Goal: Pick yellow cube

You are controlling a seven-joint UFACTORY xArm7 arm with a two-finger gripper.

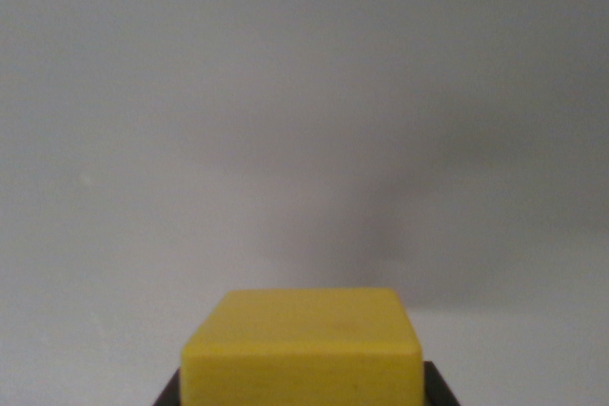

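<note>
While my wrist view is mostly blank grey background, the yellow cube sits bottom centre, wedged between dark bits of my pincer, which looks clamped on it.

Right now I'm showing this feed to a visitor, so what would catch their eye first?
The yellow cube, bright at the bottom centre of the wrist view, stands out at once. Dark gripper parts peek out at its lower corners on both sides. Everything else is a plain grey surface with a soft shadow right of centre.
</note>
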